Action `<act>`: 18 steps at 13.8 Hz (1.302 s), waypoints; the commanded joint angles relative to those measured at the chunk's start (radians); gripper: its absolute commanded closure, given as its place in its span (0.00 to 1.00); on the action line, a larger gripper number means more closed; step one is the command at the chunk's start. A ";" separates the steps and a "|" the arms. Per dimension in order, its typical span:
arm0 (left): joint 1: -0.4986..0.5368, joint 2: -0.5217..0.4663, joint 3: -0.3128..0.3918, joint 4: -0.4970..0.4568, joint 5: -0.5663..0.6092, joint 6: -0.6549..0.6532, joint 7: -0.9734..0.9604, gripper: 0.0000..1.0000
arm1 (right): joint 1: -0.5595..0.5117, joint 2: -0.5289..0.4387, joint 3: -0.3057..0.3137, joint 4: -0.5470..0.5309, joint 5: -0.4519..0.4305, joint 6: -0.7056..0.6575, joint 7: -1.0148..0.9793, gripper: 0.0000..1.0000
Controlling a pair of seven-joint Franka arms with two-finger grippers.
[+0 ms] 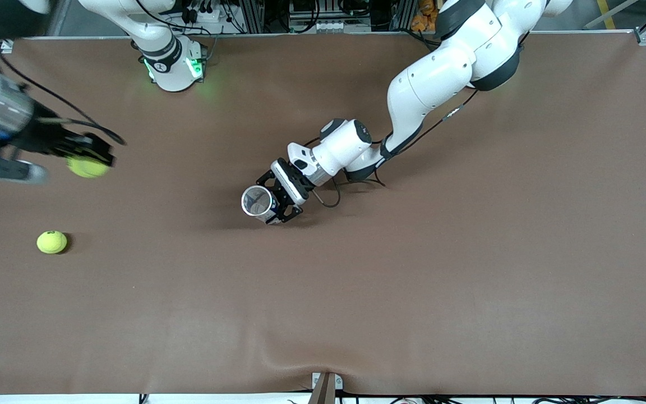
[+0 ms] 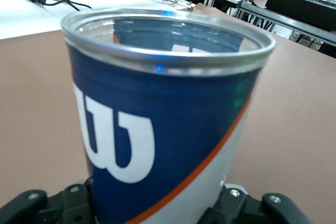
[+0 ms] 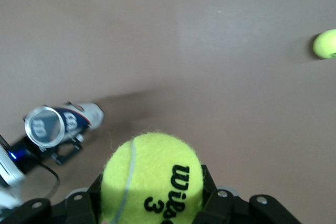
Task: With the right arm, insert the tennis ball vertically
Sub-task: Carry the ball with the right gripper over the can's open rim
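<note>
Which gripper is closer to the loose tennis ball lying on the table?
Right. The right gripper is over the table by the loose tennis ball; the left gripper holds the can mid-table.

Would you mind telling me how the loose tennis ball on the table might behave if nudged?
The loose tennis ball is round and lies unsupported on the flat table, so it would probably roll freely. Its fuzzy felt likely grips well rather than slipping.
</note>
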State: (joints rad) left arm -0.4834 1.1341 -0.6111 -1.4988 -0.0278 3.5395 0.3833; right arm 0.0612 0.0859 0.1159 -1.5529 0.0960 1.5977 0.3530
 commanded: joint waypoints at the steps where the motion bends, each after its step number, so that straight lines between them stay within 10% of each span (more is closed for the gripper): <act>1: -0.027 0.019 0.011 0.031 -0.018 0.015 -0.006 0.26 | 0.060 0.005 -0.008 -0.070 0.004 0.096 0.118 1.00; 18: -0.027 0.026 0.014 0.028 -0.018 0.015 -0.006 0.16 | 0.373 0.245 -0.010 -0.065 -0.121 0.356 0.590 1.00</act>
State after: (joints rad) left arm -0.4936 1.1452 -0.6043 -1.4937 -0.0279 3.5429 0.3832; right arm 0.4212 0.3161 0.1150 -1.6363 -0.0044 1.9379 0.9113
